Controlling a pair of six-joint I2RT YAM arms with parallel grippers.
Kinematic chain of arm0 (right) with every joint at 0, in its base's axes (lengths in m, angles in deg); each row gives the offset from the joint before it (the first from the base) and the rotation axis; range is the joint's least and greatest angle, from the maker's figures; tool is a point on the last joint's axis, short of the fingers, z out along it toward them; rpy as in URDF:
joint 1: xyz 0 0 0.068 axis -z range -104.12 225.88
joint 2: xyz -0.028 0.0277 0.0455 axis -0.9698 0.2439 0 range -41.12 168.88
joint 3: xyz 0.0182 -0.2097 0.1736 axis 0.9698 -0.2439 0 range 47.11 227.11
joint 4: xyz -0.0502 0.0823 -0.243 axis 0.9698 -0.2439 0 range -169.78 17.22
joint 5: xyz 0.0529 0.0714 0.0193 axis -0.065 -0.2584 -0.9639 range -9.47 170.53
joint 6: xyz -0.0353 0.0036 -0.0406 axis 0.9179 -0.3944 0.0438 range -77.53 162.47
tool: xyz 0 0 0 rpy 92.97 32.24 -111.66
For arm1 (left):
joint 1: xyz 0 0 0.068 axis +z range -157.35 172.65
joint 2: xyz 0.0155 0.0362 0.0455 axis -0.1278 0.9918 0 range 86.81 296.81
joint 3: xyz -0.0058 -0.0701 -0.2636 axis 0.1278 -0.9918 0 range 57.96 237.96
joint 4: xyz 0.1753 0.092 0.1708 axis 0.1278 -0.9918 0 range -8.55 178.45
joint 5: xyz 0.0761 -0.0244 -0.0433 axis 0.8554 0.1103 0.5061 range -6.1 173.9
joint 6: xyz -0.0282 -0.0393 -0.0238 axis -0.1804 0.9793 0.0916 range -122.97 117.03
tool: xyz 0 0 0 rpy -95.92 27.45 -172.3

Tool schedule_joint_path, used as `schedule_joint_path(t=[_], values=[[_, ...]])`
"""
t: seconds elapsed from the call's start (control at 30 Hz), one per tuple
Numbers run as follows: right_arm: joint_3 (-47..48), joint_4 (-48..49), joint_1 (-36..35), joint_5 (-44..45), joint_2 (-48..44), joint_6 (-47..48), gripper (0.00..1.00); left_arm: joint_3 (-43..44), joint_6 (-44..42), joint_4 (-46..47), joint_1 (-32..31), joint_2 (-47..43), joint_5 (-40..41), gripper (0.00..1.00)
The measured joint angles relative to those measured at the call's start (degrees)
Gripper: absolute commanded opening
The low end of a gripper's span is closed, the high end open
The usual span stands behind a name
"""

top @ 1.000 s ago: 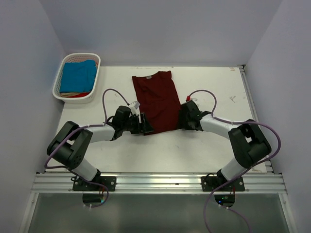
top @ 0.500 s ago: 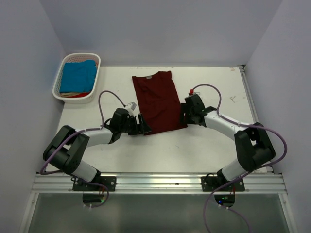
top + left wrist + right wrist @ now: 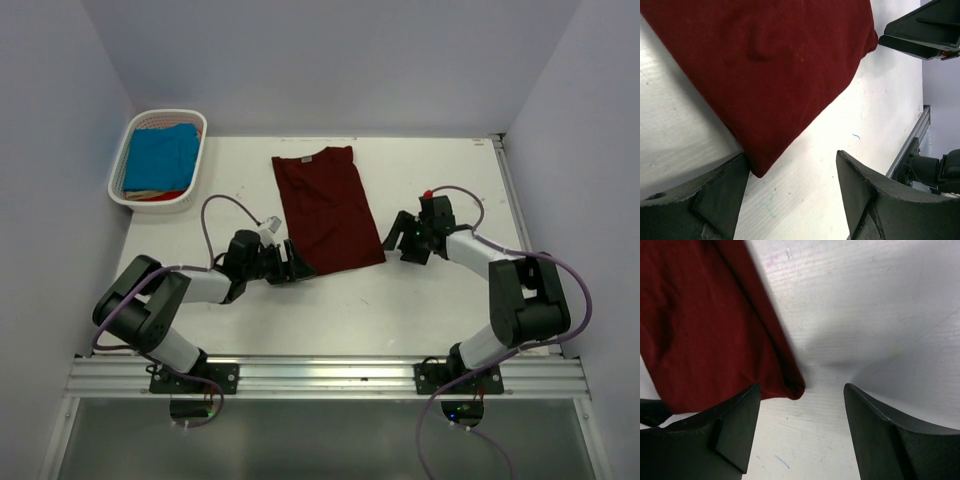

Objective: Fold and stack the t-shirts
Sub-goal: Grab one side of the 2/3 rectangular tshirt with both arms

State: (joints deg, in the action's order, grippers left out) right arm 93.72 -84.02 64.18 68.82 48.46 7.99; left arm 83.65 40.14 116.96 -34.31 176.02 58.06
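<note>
Just changed: pulled right end effector (image 3: 395, 241) rightward off the maroon t-shirt (image 3: 325, 208) hem corner; eased left end effector (image 3: 296, 263) back too.
Meaning: probably let go after a lengthwise fold; crosswise fold not begun.
Grip: both spread, pinched nothing.
Placement: lay flat mid-worktop (image 3: 450, 180), long axis far-to-near, collar far, hem toward the arms.

The right claw (image 3: 801, 392) hangs with its two dark fingers (image 3: 737, 432) spread wide over the white tabletop (image 3: 865, 305), and the dark red t-shirt (image 3: 705, 330) pokes one corner between them.
</note>
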Motion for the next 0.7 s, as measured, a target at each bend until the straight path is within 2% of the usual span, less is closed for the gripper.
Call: schedule_joint_path(t=[0.13, 0.3, 0.43, 0.57, 0.7], values=[[-1.8, 0.7, 0.6, -4.6, -0.7, -2.1, 0.67, -0.3, 0.9, 0.7, 0.0, 0.3, -1.2, 0.73], [-5.7, 3.6, 0.5, -9.9, -0.8, -5.3, 0.58, -0.4, 1.3, 0.9, 0.0, 0.7, -1.6, 0.72], [-7.1, 5.7, 0.5, -11.1, -0.8, -5.9, 0.53, -0.4, 1.5, 1.4, 0.0, 1.2, -1.9, 0.71], [-7.4, 6.5, 0.5, -10.5, -0.8, -5.9, 0.52, -0.4, 1.9, 2.7, 0.0, 2.2, -2.1, 0.71], [-7.4, 7.9, 0.6, -9.7, -0.6, -5.6, 0.55, -0.5, 2.7, 5.3, 0.0, 3.6, -3.0, 0.71]])
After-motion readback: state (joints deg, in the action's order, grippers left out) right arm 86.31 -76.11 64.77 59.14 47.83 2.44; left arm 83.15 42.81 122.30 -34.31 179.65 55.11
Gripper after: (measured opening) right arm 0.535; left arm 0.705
